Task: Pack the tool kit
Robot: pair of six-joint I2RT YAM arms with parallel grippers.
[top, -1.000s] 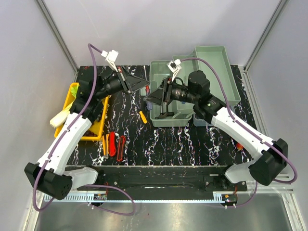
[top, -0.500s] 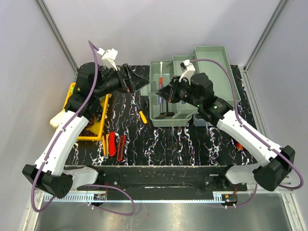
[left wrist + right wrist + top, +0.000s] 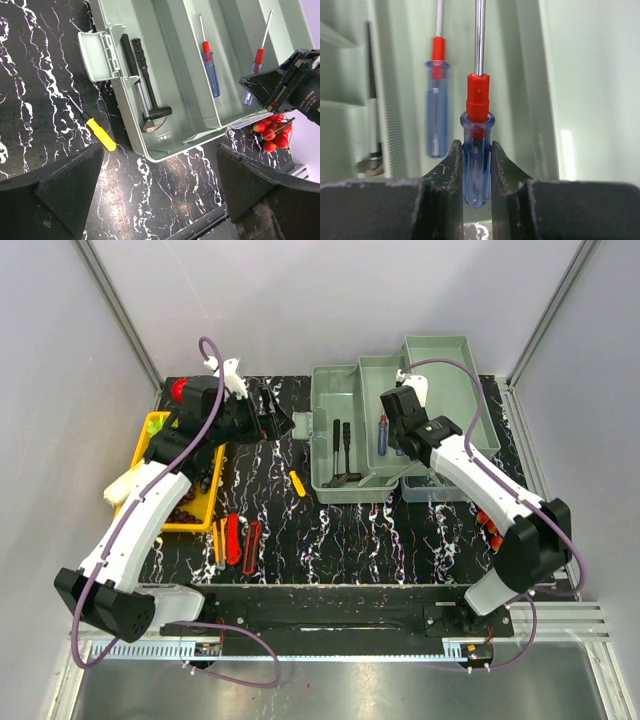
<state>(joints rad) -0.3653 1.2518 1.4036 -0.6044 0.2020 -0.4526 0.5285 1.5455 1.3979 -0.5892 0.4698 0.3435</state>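
The right gripper [image 3: 473, 150] is clamped on the blue handle of a screwdriver [image 3: 477, 107] inside the green toolbox [image 3: 322, 440], just beside a second screwdriver [image 3: 436, 125] lying there. The left gripper [image 3: 160, 149] hangs left of the toolbox, its fingers spread wide and holding nothing.

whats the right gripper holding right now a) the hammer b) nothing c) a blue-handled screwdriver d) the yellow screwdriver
c: in the right wrist view the right gripper pinches the blue-handled screwdriver by its handle, while the hammer lies in the toolbox and the yellow screwdriver lies on the table.
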